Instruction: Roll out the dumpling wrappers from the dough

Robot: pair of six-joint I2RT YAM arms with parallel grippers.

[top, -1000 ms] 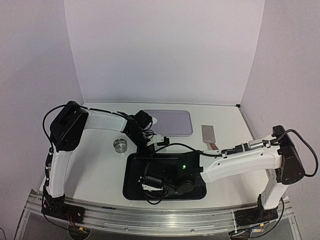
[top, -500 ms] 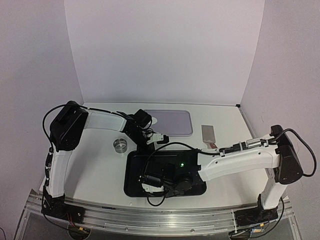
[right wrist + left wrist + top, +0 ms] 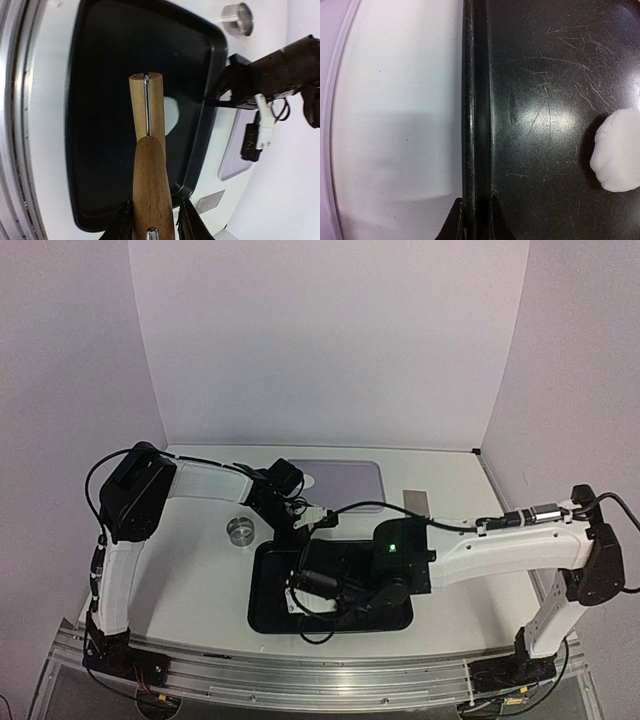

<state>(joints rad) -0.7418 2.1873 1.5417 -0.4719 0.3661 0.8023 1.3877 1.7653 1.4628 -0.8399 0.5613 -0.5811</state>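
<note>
White tabletop (image 3: 190, 570) w/ a glossy, scratched black tray (image 3: 268, 612). On its floor lies the dough (image 3: 618, 150), a roundish, ridged white lump. The right gripper (image 3: 153, 219) clamps a wooden rolling pin (image 3: 148, 150), long axis straight out from the wrist, tip partly over the dough. The left gripper (image 3: 476, 222) pinches the tray rim.

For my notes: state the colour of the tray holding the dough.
Black tray, glossy, scratched; best in left wrist view.
</note>
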